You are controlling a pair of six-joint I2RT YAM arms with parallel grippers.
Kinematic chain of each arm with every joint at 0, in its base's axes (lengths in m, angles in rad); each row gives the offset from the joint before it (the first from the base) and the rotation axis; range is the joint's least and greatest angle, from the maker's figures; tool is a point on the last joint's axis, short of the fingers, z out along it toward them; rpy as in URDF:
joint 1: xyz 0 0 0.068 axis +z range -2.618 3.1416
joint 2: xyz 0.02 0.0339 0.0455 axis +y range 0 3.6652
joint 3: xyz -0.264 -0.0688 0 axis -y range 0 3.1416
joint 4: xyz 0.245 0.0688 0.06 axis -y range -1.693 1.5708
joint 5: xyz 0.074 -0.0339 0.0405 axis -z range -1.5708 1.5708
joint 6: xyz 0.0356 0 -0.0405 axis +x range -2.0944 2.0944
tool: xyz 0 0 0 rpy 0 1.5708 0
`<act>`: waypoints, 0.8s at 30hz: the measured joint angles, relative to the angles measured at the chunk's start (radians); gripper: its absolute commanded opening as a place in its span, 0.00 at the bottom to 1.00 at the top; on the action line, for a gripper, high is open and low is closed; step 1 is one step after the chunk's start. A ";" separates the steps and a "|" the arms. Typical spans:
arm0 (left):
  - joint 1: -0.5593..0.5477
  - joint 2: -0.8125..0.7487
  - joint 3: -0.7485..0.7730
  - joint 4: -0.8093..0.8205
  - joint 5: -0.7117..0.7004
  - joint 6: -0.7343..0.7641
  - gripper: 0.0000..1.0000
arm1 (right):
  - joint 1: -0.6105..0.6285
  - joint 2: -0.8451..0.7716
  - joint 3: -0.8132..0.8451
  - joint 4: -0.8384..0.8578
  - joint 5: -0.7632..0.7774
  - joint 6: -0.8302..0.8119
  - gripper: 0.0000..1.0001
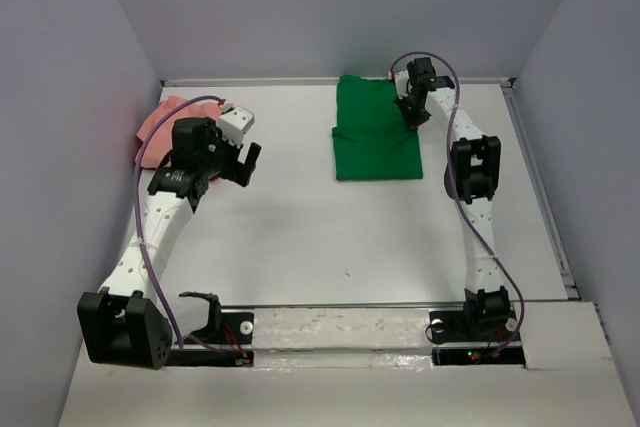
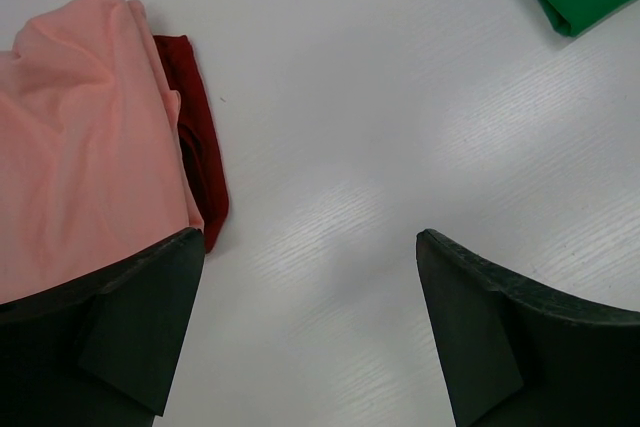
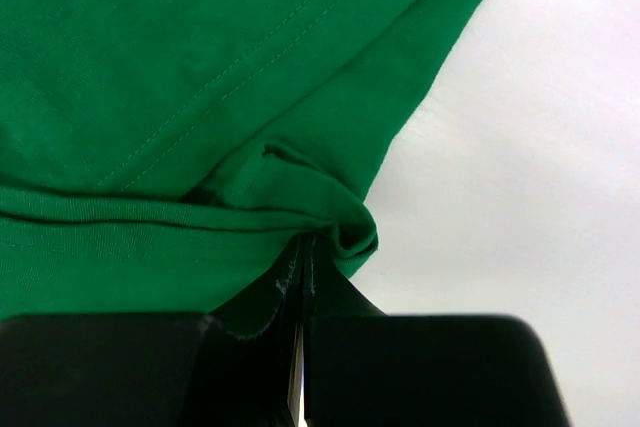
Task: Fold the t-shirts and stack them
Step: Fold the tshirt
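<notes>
Over the white worktop (image 1: 300,237) the left gripper (image 2: 310,247) hangs with its jaws spread and empty, just right of the salmon-pink t-shirt (image 2: 80,147), which lies on dark red cloth (image 2: 205,162). At the far right, the right gripper (image 3: 303,257) has its jaws clenched on what seems a hem fold of the green t-shirt (image 1: 375,137).

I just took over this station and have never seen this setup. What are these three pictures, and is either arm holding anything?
Two robot arms are bolted at the near edge of a table. The wide picture looks down from above and behind them; the other two come from a camera on each wrist, looking past that arm's tool. A folded green t-shirt lies toward the far side; a salmon-pink t-shirt lies far left, dark red cloth showing under it. The left tool is open and empty beside the pink one. The right tool is shut, pinching the green shirt's edge.
</notes>
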 measured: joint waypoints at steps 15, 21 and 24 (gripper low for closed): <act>0.017 0.047 0.011 -0.001 0.008 -0.010 0.99 | 0.000 -0.042 -0.051 0.063 0.051 -0.046 0.00; 0.038 0.047 0.018 0.016 0.007 -0.054 0.99 | 0.001 -0.316 -0.241 0.090 0.027 -0.078 0.58; 0.068 0.042 0.016 0.038 0.018 -0.089 0.99 | 0.008 -0.555 -0.344 0.117 -0.010 -0.096 0.66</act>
